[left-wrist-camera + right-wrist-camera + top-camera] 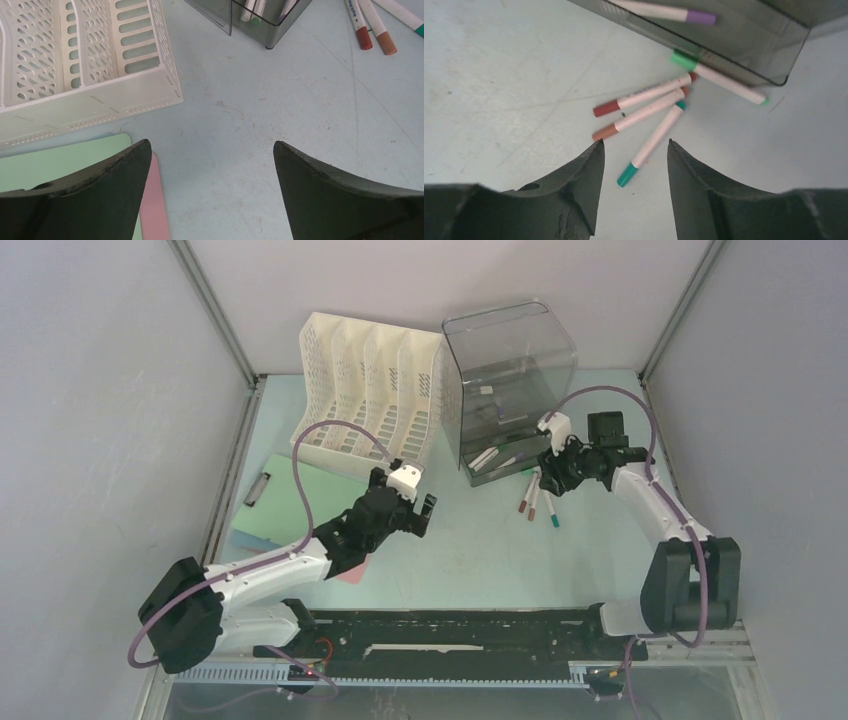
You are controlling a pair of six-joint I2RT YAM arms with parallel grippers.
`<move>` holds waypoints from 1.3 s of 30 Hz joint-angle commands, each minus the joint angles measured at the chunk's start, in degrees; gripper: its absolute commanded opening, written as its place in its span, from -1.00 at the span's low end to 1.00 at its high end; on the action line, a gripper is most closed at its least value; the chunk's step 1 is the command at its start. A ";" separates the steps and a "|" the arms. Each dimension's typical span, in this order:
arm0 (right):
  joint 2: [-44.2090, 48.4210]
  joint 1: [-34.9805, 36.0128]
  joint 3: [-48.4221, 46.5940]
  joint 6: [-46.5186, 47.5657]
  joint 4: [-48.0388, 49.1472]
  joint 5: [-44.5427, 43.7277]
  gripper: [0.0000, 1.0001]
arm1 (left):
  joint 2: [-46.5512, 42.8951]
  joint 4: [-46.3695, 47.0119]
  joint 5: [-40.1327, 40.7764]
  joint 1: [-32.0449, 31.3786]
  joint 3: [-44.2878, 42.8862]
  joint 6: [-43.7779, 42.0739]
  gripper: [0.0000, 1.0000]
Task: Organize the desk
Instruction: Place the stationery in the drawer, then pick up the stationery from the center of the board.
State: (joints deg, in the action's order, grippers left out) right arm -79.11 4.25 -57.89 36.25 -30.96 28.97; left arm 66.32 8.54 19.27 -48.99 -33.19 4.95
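Observation:
The desk (480,550) is a pale mint-green tabletop. Three white markers lie loose on it, one red-capped (639,97), one brown-capped (639,114) and one teal-capped (651,145). My right gripper (635,142) hovers over them, open, with the teal marker's cap end under the gap and nothing held. A green-capped marker (719,80) rests at the mouth of the smoky grey pen box (510,380), and a purple-capped marker (664,11) lies inside. My left gripper (211,145) stands wide open over bare desk, empty.
A white slotted file rack (370,380) stands at the back, left of the grey box. A green clipboard (290,500) with a metal clip (258,490) lies left, over a pink sheet (152,210) beside my left fingers. Grey walls close in both sides.

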 commanded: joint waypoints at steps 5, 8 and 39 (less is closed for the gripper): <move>-8.02 -0.11 -1.26 2.07 -2.33 -10.45 0.19 | -0.01 0.87 -0.94 0.25 -2.94 -0.73 1.00; -9.85 0.10 -1.48 0.95 -1.80 -12.75 0.20 | -0.48 0.81 -0.76 0.27 -2.76 -0.73 1.00; -19.64 6.01 -1.46 -0.09 0.02 -23.28 -0.30 | -0.47 0.96 -1.69 0.30 -2.84 -0.56 1.00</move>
State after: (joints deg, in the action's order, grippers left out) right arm -97.62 9.72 -57.91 35.75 -31.83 7.84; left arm 66.43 8.40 17.80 -48.99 -33.98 4.95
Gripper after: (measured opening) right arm 0.347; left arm 0.996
